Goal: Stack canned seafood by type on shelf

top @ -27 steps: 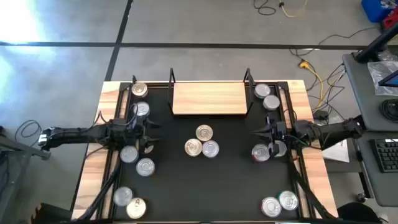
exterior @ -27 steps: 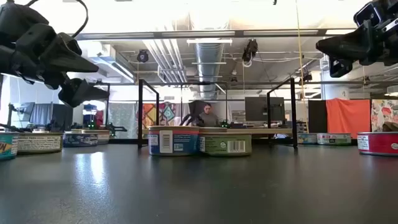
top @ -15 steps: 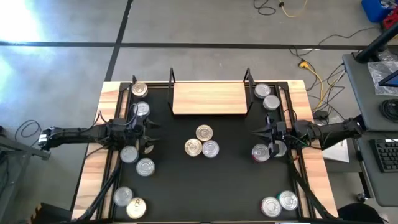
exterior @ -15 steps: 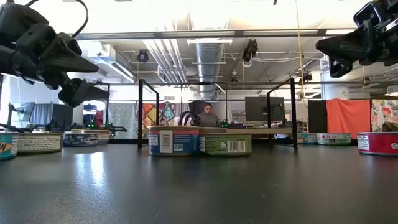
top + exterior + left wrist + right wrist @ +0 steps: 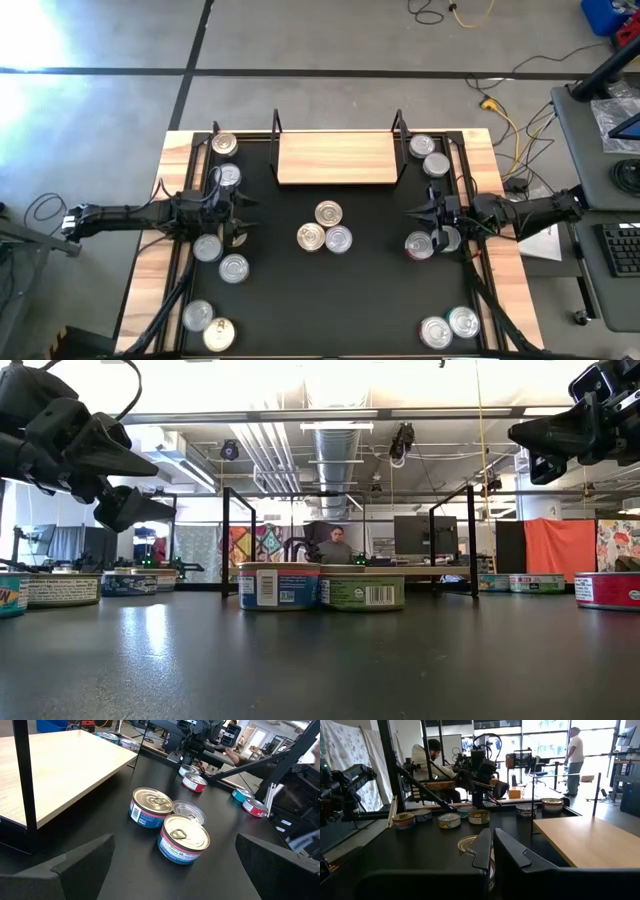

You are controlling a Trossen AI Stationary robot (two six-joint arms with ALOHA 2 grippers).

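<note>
On the table's left side, your left gripper (image 5: 240, 212) hangs above the black surface with its fingers spread wide and nothing between them. It points toward the middle, where three tins (image 5: 324, 229) sit touching in a cluster. Around that arm lie more tins: two near the far left corner (image 5: 225, 160), three just beside the gripper on the near side (image 5: 220, 257), and two at the near left corner (image 5: 208, 324).

Toward the far edge, between the arms, the shelf (image 5: 337, 158) is a bare wood board with black wire posts at both ends. No tin is on it yet, so the stacking has not begun.

For a clean first pick, I judge the centre cluster the best target for the open left gripper. The left wrist view shows one gold-lidded tin (image 5: 151, 807) nearest the shelf. Take that one from its free side, so the fingers do not nudge its two neighbours. Come down level and close on the side wall, below the lid rim.

On the right, your right gripper (image 5: 420, 212) hovers with fingers pressed together, holding nothing. Tins lie beside it (image 5: 430, 241), near the far right corner (image 5: 428, 154) and at the near right corner (image 5: 448, 327).
</note>
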